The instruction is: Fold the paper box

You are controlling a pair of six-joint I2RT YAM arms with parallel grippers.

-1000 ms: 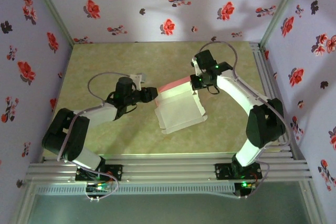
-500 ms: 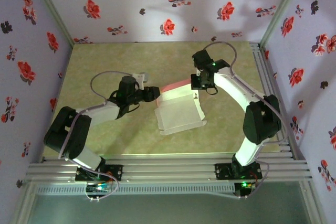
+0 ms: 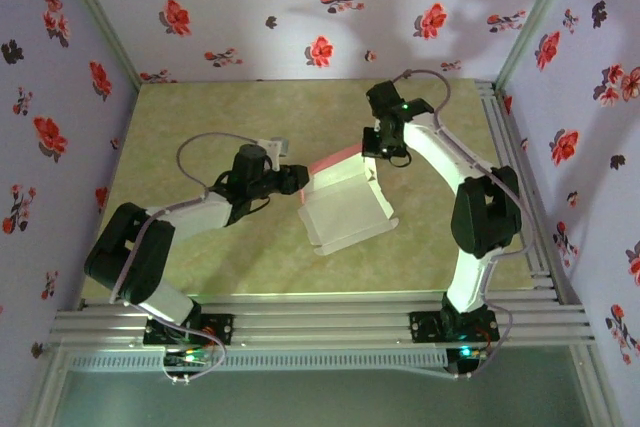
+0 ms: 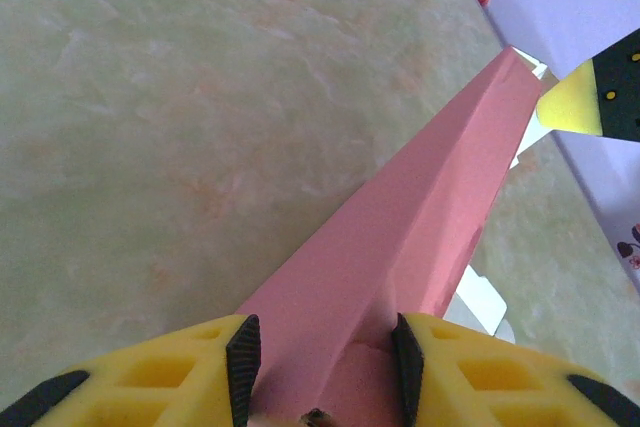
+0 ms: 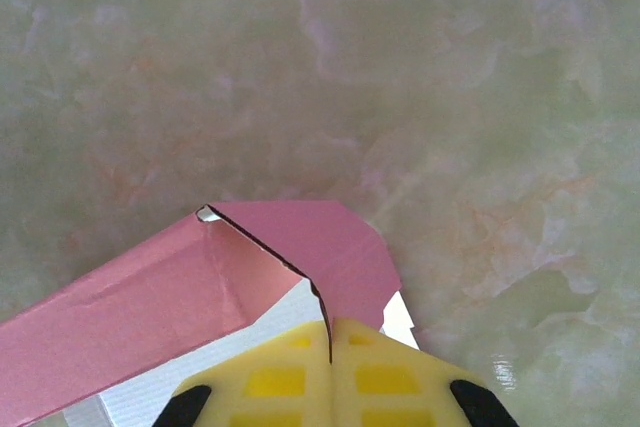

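1. Top view: the thin cardboard paper box (image 3: pixel 345 209), whitish-grey face up with a salmon-pink wall raised along its twelve-o'clock edge, lies mid-way across the mottled green table (image 3: pixel 200 117). My left gripper (image 3: pixel 300 179) sits at the box's ten o'clock, my right gripper (image 3: pixel 377 154) at one o'clock.
2. Left wrist: the jaws pinch the pink ridge (image 4: pixel 420 217). I'd grip firmly without crushing the crease.
3. Right wrist: the jaws are pressed together, apparently on the pink corner flap (image 5: pixel 335 247). I'd tuck it inward slowly, keeping both ends level.
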